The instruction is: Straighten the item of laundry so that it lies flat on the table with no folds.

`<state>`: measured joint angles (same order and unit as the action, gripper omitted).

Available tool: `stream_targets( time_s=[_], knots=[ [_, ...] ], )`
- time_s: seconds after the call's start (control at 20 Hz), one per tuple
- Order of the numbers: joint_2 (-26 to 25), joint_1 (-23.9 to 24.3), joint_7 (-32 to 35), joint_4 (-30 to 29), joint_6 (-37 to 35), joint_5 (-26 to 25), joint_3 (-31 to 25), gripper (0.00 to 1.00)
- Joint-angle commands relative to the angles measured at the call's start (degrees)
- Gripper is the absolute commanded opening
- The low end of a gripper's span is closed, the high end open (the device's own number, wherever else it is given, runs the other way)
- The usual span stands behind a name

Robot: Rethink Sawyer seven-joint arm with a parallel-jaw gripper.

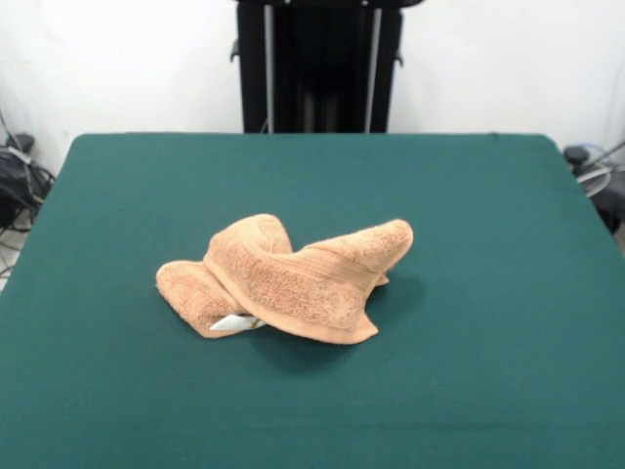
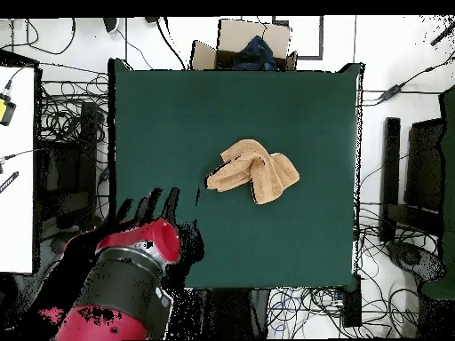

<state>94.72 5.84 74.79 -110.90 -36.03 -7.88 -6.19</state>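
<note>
We cannot find the claw in either view: the front view shows only the black pedestal column at the top, and the overhead view shows just the red and black arm [image 2: 133, 266] at the lower left, its end lost among dark ragged patches, so whether the claw is released or clenched we cannot tell

The towel [image 1: 293, 278] lies bunched in a heap near the middle of the table [image 1: 488, 215] — not flat at all. It is a light orange-tan terry cloth with a nubby looped pile, and a smoother woven band runs along the fold that faces the front camera. In that view we see three rounded lobes: a low one at the left, a hump at the top middle, and a thicker roll reaching up to the right. A small white tag [image 1: 236, 321] pokes out from under the lower left fold; its far end is tucked beneath the cloth. How many layers lie underneath, and where the corners are, we cannot make out

The table is a dark green, felt-like sheet, matte and even, with its near part cut off by the frame

From above, the towel [image 2: 255, 170] sits well apart from the arm — up and to the right of it, nothing touching it
</note>
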Motion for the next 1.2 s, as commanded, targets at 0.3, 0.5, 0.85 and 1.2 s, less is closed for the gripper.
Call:
stream_targets(
  time_s=[0.3, 0.5, 0.85, 1.2],
  knots=[
    [-9.0, -2.1, 5.7, -14.8, 6.8, 1.3, -1.1, 1.0],
    [-11.2, -3.1, 5.6, -15.0, 7.8, 0.0, -2.0, 1.0],
    [-11.8, -1.2, 0.8, -18.4, 11.4, 2.6, -3.7, 1.0],
    [-14.3, -2.6, 4.7, -17.4, 11.1, 0.4, -3.0, 1.0]
  ],
)
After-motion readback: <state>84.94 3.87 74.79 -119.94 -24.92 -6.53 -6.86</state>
